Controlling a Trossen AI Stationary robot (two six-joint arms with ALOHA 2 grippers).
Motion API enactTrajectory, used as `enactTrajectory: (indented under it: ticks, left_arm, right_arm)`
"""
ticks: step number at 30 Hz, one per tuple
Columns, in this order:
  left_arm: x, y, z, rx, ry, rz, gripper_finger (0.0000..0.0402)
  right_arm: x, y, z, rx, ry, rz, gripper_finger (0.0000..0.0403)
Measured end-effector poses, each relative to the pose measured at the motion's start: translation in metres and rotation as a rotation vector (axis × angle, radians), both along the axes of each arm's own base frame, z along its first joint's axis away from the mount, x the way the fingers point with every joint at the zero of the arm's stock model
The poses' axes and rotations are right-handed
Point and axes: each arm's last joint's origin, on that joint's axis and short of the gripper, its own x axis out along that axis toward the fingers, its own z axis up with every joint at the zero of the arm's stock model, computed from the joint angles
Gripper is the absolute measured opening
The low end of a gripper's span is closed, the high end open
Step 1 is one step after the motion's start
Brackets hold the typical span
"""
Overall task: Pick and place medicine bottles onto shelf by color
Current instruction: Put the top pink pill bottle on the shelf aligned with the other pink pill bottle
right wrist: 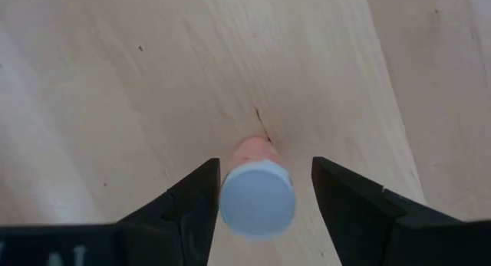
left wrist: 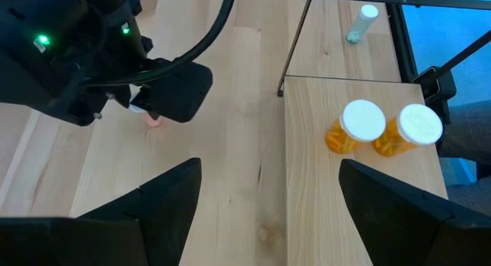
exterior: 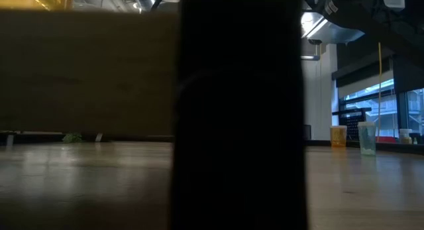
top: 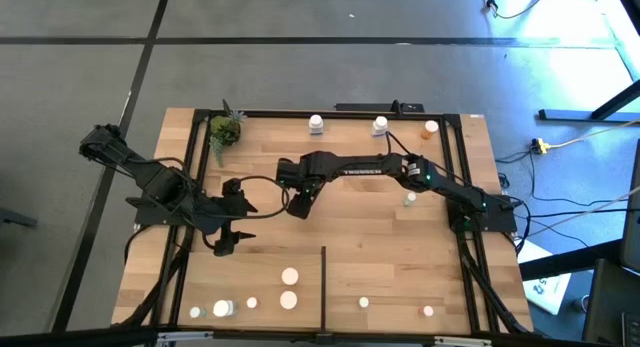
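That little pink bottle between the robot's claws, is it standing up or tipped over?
Standing upright. The right wrist view looks down onto the pink bottle's round white cap, its body showing just beyond, between the right end effector's open fingers, with gaps on both sides.

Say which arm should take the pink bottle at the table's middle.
Right. The right gripper already straddles the pink bottle, its open fingers on either side. The left gripper hangs open off to the side, empty.

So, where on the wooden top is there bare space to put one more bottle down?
The widest bare patch lies right of the black divider, below the right arm, with only two small bottles near the front edge. The left front corner is crowded with bottles. The centre is taken: the right gripper stands around a pink bottle, the left gripper beside it.
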Motion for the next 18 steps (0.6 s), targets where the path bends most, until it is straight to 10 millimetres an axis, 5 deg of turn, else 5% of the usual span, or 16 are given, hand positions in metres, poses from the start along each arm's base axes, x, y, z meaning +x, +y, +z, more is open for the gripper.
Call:
enactTrajectory:
  ticks: [18]
  left_arm:
    - [0.000,0.000,0.000,0.000,0.000,0.000,0.0302]
  right_arm:
    - [-0.002,0.000,0.013,-0.003,-0.022,0.001,0.0209]
